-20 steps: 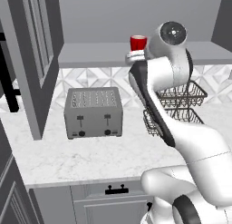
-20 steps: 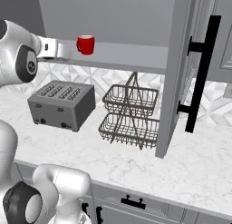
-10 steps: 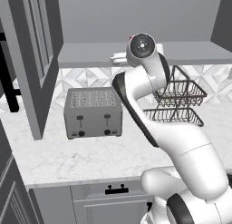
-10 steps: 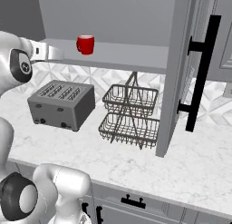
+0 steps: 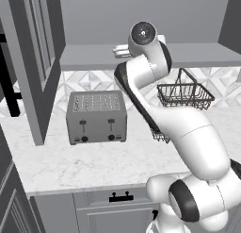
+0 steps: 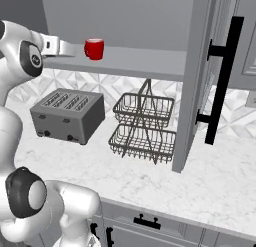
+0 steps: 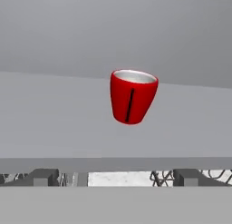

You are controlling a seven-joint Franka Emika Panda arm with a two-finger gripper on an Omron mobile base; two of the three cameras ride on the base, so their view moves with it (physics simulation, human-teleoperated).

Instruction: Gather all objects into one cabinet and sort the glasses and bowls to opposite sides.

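A red cup with a white inside and a dark vertical stripe stands upright on the grey shelf of the open cabinet. It also shows in the right base view. My gripper is level with the shelf's front edge and points at the cup, a short way in front of it. Its fingertips stand wide apart with nothing between them, so it is open. From the right base the gripper sits just left of the cup. The glasses and the bowls are out of view.
The cabinet's door with a long black handle hangs open at the right, and another door at the left. On the marble counter below stand a grey toaster and a two-tier wire basket.
My arm's upper joint has swung left across the left base view and now covers the red cup there. The gripper has stayed open and the cup has not moved.
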